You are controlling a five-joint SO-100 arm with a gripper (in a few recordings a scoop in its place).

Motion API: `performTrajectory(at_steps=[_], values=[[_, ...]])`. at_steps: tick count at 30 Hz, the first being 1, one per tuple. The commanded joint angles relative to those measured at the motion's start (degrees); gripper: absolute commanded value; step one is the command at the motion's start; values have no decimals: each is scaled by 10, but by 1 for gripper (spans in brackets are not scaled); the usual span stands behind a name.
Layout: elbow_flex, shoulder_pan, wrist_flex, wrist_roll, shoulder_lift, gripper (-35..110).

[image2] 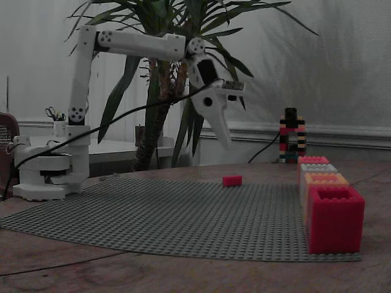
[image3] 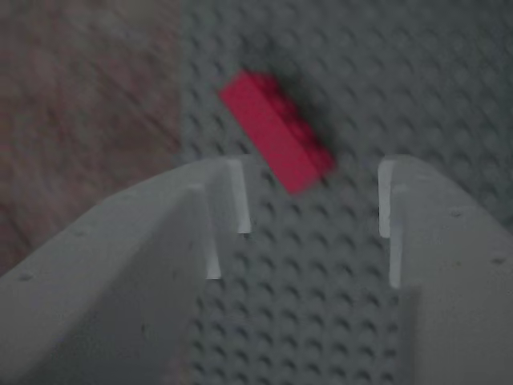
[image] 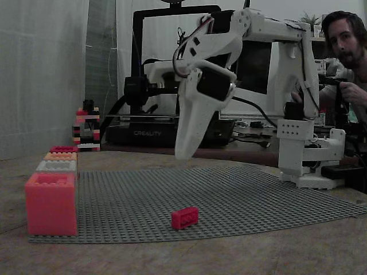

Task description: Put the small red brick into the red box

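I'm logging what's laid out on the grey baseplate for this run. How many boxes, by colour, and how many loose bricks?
Coral-pink box: 1
Grey box: 1
Orange box: 1
Red box: 1
Small red brick: 1
Total: 5
The boxes stand in one row along the baseplate edge; the brick lies loose under the open gripper.

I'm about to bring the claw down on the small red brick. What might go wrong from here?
1. In the wrist view the small red brick lies diagonal to the open claw, so closing may spin or push it instead of pinching it.
2. The brick sits ahead of the fingertips, not between them; dropping straight down could land a finger on the grey baseplate.
3. Several boxes stand in one row; the red box may be the far one, so a release could hit a neighbour.
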Motion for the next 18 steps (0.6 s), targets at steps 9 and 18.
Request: performTrajectory(at_steps=[9, 18], values=[[-22, -33, -59, -40, -26, 12], [17, -47, -121, -59, -38, 12]])
